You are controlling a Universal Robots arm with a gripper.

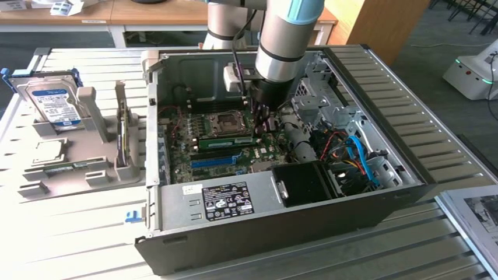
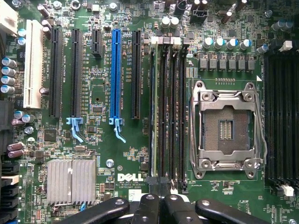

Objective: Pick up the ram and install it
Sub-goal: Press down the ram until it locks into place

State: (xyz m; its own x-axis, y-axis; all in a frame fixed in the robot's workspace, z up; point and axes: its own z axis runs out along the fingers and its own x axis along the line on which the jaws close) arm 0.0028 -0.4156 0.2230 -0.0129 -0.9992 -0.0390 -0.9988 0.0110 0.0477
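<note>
The ram [image 1: 226, 140] was seen at the middle of the exterior view, standing on edge in a memory slot of the motherboard [image 1: 204, 153] inside the open computer case [image 1: 257, 224]. It lay just below the processor socket [image 1: 227, 121] in that frame. In the wrist view the ram [image 2: 153, 107] was seen edge-on as a thin pale-green line. It was set in the slot nearest the long blue slot [image 2: 115, 74], with the empty socket [image 2: 226, 126] on its other side.

The arm [image 1: 279, 52] was lowered into the case from the upper middle of the frame. The jaws were held together just over the right end of the stick, and nothing could be seen clamped between them. Whether the tips were touching the ram's upper edge could not be told.

The ram is judged to be light, thin and stiff, but fragile. Its chips and bottom contacts would be harmed by a pinch, and the board could crack if twisted. It is best taken by its two flat faces near the middle of its length, or by its short ends, and kept upright. Any downward push is best spread along the top edge.

A hard drive [image 1: 52, 105] was standing in a grey holder [image 1: 93, 169] on the desk [image 1: 70, 239] at the left of the frame.
</note>
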